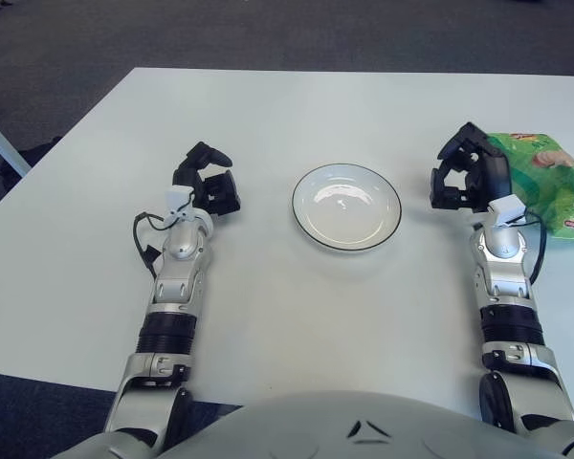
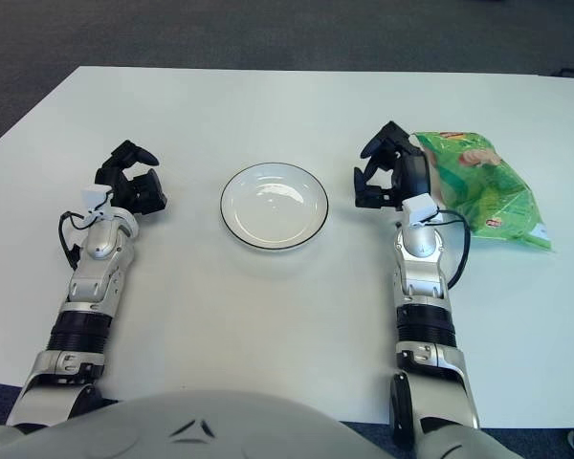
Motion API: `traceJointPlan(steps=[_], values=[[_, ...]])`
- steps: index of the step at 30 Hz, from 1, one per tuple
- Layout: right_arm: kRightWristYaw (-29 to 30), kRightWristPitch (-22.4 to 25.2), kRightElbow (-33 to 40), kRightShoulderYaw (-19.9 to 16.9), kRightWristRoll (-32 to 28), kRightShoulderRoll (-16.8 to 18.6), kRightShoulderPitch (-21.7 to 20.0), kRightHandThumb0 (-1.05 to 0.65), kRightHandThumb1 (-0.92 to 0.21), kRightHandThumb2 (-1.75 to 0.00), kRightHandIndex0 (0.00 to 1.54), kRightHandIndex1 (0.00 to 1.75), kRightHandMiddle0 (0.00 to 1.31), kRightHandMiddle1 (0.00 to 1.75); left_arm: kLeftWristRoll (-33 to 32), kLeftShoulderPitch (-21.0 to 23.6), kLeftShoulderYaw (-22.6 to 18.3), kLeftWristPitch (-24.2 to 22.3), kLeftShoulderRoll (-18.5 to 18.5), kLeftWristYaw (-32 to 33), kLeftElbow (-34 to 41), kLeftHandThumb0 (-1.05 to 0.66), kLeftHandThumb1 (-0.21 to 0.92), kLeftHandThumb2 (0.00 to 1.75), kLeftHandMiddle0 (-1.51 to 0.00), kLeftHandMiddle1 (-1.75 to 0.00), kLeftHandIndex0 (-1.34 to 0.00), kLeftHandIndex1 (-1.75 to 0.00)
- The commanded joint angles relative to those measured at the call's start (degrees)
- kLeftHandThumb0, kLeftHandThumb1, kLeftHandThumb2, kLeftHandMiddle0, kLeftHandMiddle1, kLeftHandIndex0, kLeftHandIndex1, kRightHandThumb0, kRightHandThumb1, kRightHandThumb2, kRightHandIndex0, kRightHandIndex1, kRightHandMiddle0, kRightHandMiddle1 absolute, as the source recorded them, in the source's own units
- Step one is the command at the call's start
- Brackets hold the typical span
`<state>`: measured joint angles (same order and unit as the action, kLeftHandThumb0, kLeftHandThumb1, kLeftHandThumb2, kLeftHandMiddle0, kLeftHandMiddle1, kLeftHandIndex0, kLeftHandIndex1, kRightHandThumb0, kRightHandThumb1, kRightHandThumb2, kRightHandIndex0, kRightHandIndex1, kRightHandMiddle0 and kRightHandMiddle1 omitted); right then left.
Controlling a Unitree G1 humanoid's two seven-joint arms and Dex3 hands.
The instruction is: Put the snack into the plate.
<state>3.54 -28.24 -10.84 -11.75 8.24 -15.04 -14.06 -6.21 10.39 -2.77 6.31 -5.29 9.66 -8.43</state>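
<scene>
The snack is lying on the worktop just right of the right hand, whose fingers are nearly closed and empty; the plate is lying to its left.

An office or lab room, judging by the plain white table on dark grey carpet.

We see an evenly and brightly lit white worktop with soft, faint shadows under the arms, small overhead highlights glinting in the plate, and both views sharp, the dark floor beyond dimmer.
</scene>
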Motion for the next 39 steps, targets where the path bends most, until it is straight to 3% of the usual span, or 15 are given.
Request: traceJointPlan(steps=[1, 14, 23, 25, 29, 32, 39], values=[[3.2, -1.3, 1.0, -0.9, 4.2, -2.0, 0.2, -0.01, -0.25, -1.41, 0.68, 1.73, 0.42, 1.74, 0.6, -6.8, 0.8, -0.1, 3.6, -0.5, -3.5, -0.51, 0.24, 1.41, -1.38, -1.75, -0.68, -1.75], [5.8, 1.7, 7.4, -2.1, 12.9, -9.0, -0.3, -0.01, -0.35, -1.25, 0.61, 1.63, 0.4, 1.75, 0.0, -6.5, 0.4, 0.8, 3.7, -1.9, -4.5, -0.51, 0.25, 1.41, -1.38, -1.75, -0.67, -1.75], [14.0, -0.6, -2.9, -1.1, 23.3, -17.4, -4.3, -0.01, -0.48, -1.1, 0.52, 1.65, 0.28, 1.75, 0.4, -6.4, 0.2, 1.2, 3.8, -2.0, -4.9, -0.51, 0.25, 1.4, -1.38, -1.75, -0.67, -1.75], [16.8, -1.1, -3.8, -0.5, 26.5, -19.4, -4.3, -0.19, -0.59, -0.96, 0.45, 1.64, 0.3, 1.75, 0.6, -6.4, 0.3, 1.3, 3.8, -1.9, -4.9, -0.51, 0.25, 1.41, -1.38, -1.75, -0.67, -1.75], [20.0, -2.1, -5.7, 0.4, 30.2, -23.7, -4.1, -0.33, -0.81, -0.66, 0.34, 1.4, 0.24, 1.75, 0.8, -6.4, 0.3, 1.7, 3.9, -1.7, -5.1, -0.51, 0.24, 1.41, -1.38, -1.75, -0.68, -1.75], [21.0, -2.1, -6.5, 0.9, 31.6, -25.9, -4.0, -0.62, -0.81, -0.73, 0.27, 1.31, 0.1, 1.56, 0.7, -6.4, 0.2, 1.7, 3.9, -1.8, -5.2, -0.51, 0.24, 1.41, -1.38, -1.75, -0.68, -1.75], [20.1, 0.5, -5.3, 1.3, 32.0, -28.6, -2.8, -0.8, -0.81, -0.74, 0.16, 1.14, 0.01, 1.37, 0.7, -6.3, 0.1, 1.8, 3.9, -1.8, -5.4, -0.51, 0.24, 1.41, -1.38, -1.75, -0.68, -1.75]])
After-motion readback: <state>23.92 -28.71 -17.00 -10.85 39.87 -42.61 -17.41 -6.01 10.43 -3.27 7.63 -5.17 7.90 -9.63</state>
